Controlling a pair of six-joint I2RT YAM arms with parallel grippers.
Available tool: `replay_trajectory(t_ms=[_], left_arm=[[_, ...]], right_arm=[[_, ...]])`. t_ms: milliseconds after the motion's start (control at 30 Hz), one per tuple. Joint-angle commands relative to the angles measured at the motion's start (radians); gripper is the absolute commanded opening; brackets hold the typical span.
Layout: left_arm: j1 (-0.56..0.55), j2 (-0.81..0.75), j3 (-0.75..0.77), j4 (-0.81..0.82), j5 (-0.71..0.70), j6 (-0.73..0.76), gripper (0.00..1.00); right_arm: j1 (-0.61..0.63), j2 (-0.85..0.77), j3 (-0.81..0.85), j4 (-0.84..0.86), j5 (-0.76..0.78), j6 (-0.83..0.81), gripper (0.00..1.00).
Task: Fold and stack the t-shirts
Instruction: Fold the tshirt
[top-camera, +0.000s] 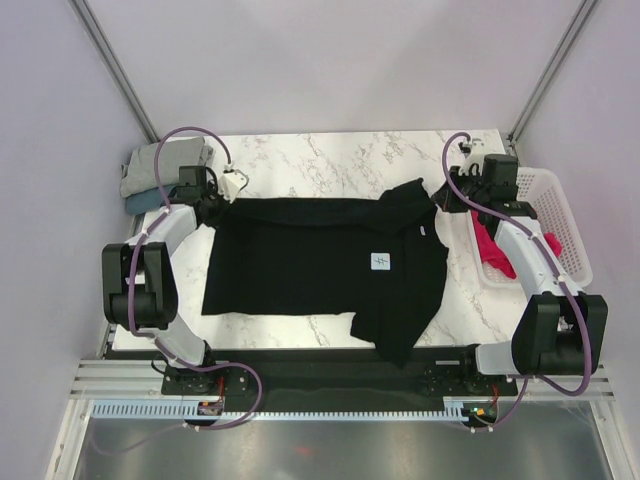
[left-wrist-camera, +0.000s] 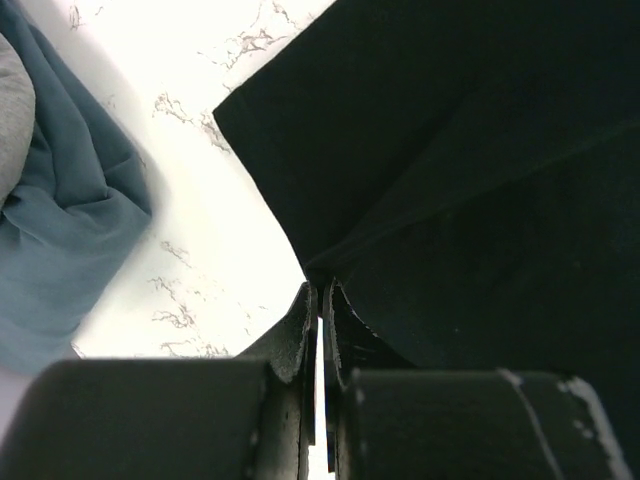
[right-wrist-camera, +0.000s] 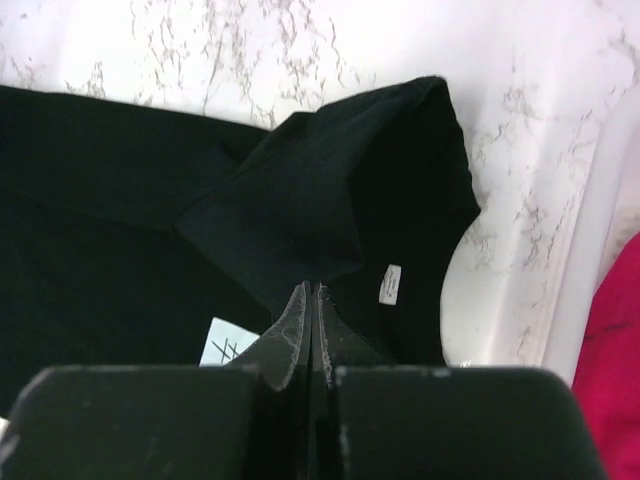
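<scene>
Since the left gripper (left-wrist-camera: 320, 298) is pinched shut on the upper-left edge of the black t-shirt (top-camera: 320, 265), spread flat mid-frame, and the right gripper (right-wrist-camera: 312, 298) on its upper-right sleeve, I'd guess they're holding the top edge to fold it evenly

Pink-red shirt (top-camera: 490, 252) partly covered by right arm (top-camera: 530, 255) inside basket (top-camera: 562, 215), dusty blue shirt (left-wrist-camera: 70, 240) and grey shirt (left-wrist-camera: 10, 110) cropped by left wrist view's edge, white tag (top-camera: 381, 261) print too small to be read, black shirt (top-camera: 300, 260) edges concealed within left gripper (left-wrist-camera: 320, 300) and right gripper (right-wrist-camera: 312, 300).
</scene>
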Motion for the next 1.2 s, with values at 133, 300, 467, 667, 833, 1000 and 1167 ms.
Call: replay_trajectory(t_ms=[133,300,467,667,833,1000,1167], left_arm=[[0.006,-0.04,-0.024,0.013,0.021,-0.027,0.02],[0.005,-0.02,-0.037,0.022,0.019,-0.03,0.02],[0.005,-0.003,-0.043,0.027,0.005,-0.043,0.07],[0.005,-0.112,-0.087,0.05,0.001,-0.06,0.6],[-0.002,-0.224,-0.09,0.01,0.048,-0.112,0.64],[-0.015,-0.278,-0.09,-0.033,0.102,-0.16,0.63],[-0.106,-0.261,-0.132,-0.042,0.109,-0.191,0.59]], right_arm=[[-0.003,-0.062,-0.066,0.019,-0.034,-0.007,0.0],[-0.003,-0.048,-0.093,0.035,-0.033,-0.02,0.0],[-0.003,0.019,-0.106,0.035,-0.022,-0.039,0.22],[-0.003,-0.046,-0.061,0.016,0.033,-0.069,0.54],[0.0,-0.116,-0.031,0.02,0.045,-0.123,0.55],[0.081,-0.067,-0.026,-0.005,-0.094,-0.145,0.53],[0.215,0.044,-0.034,-0.023,-0.137,-0.215,0.51]])
